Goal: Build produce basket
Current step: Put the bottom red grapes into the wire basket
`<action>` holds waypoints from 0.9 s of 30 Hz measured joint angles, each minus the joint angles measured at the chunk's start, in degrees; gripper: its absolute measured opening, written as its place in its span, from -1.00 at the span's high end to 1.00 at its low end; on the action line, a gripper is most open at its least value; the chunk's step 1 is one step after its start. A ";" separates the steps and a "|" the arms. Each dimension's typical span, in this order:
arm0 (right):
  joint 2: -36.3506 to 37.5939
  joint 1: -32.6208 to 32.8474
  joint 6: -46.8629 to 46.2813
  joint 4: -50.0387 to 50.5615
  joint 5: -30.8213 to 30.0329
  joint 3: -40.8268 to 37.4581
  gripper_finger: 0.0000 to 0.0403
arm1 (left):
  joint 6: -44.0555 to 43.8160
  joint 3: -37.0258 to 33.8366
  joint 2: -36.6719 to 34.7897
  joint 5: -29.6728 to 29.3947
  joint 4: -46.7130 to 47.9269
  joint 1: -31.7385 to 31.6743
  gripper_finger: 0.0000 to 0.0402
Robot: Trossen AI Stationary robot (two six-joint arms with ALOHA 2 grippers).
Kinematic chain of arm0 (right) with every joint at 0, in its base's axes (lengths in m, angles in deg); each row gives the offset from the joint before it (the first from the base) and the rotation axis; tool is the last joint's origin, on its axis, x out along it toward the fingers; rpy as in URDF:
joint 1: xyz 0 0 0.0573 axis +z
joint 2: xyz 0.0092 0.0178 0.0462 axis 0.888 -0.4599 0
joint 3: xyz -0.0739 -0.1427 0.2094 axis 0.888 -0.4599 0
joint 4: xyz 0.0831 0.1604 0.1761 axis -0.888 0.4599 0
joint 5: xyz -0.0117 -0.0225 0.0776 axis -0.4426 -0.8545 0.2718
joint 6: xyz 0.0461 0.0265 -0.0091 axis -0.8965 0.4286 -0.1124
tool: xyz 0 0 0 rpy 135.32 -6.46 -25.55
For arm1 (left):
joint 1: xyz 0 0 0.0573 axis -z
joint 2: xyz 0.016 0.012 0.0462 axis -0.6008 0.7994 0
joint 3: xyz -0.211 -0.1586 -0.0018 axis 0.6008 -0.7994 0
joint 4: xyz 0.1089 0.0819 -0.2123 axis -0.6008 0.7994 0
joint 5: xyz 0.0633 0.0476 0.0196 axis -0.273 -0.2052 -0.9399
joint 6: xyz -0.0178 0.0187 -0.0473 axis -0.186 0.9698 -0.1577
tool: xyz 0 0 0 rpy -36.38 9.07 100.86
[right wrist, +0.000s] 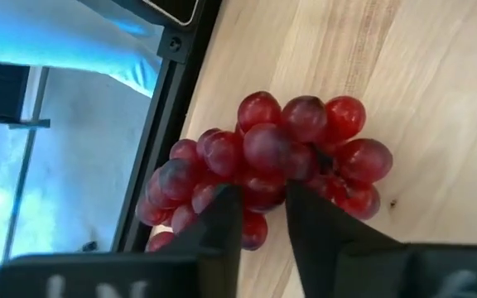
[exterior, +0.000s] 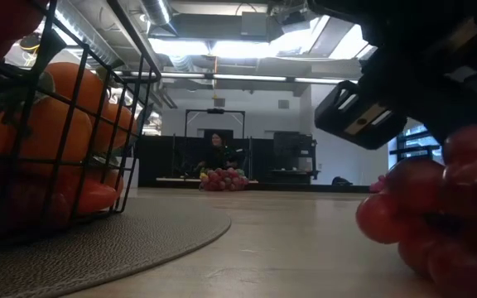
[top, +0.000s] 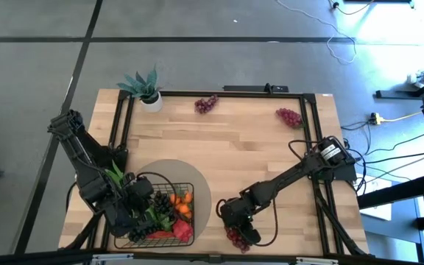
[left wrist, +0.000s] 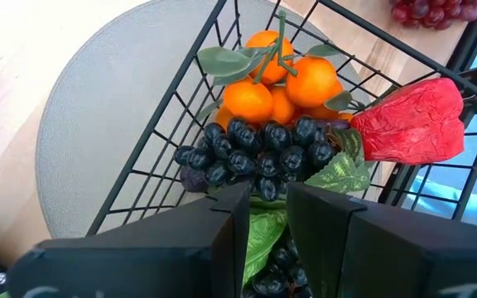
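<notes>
The right hand [right wrist: 263, 217] is down over a bunch of red toy grapes [right wrist: 276, 157] at the surface's near edge, fingers straddling it; whether they have clenched I cannot tell. This is the pick-up step. Next: a firm hold, lift, and carry left to the dark wire-mesh basket [top: 169, 183] on the round grey mat [top: 201, 193]. The left hand [left wrist: 265, 211] hovers over the basket, narrowly parted, grasping nothing.

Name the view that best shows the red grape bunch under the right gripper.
Right wrist view: the red grape bunch fills the picture. High view shows a small cluster, partly covered by the right gripper; low view, a few grapes; left wrist view, part of the bunch, at the top right.
</notes>
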 joint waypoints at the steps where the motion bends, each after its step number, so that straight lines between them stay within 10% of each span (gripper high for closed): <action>1: 0.00 0.00 -0.84 -0.05 0.01 0.00 0.65 | -0.02 0.00 0.00 0.00 0.00 0.00 0.65; 6: 0.00 -0.78 -2.31 0.91 0.27 0.00 0.95 | 0.03 0.00 0.00 0.00 0.00 0.00 0.65; 27: 1.53 -6.25 6.95 22.03 -0.34 19.40 1.00 | 1.93 0.00 0.00 -0.06 0.02 0.02 0.65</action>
